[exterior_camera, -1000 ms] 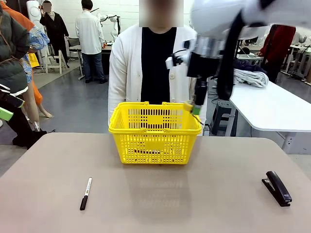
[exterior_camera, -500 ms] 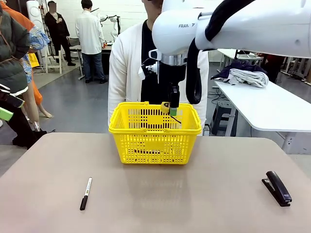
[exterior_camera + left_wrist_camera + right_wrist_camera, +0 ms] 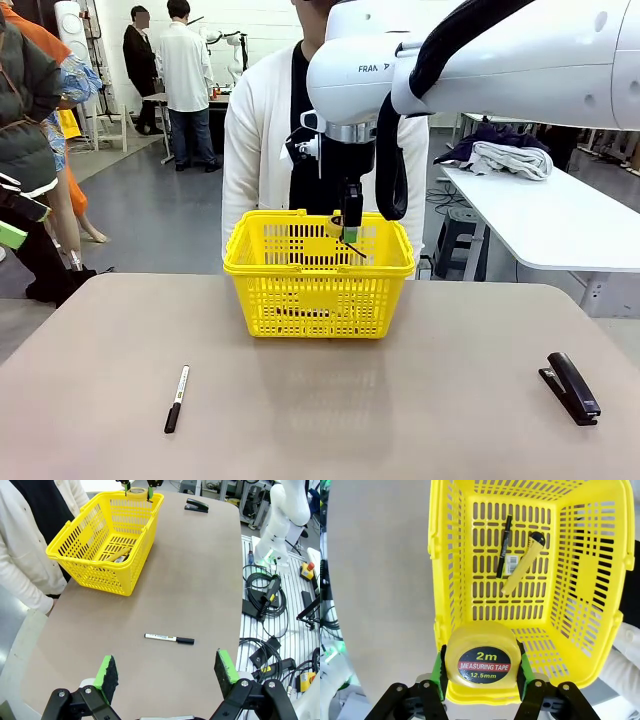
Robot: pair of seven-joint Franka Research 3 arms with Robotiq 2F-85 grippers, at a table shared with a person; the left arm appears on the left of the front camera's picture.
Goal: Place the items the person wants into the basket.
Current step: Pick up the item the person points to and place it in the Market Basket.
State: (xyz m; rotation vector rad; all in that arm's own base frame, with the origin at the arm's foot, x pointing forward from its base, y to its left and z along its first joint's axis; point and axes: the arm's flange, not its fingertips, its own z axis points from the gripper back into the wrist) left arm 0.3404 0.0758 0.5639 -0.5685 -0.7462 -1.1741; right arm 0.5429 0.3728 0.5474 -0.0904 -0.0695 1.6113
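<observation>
A: Tape measure point(image 3: 477, 655) sits clamped between the right gripper's point(image 3: 349, 236) pads, hanging over the basket point(image 3: 318, 300) but close to one rim.

B: So a release now could clip that rim?

A: Possibly. It's round; if it lands on the rim it may roll off onto the table point(image 3: 320, 400). Its strap could also snag the lattice.

B: What's already inside?

A: Pen point(image 3: 504, 546) and knife point(image 3: 522, 563) lie on the basket floor, just beside each other. Dropping from this height might bounce the tape off them.

B: The left gripper point(image 3: 167, 672)?

A: Jaws wide, empty, well back above the table, far from the marker point(image 3: 169, 639). The person point(image 3: 262, 130) stands right behind the basket.
</observation>
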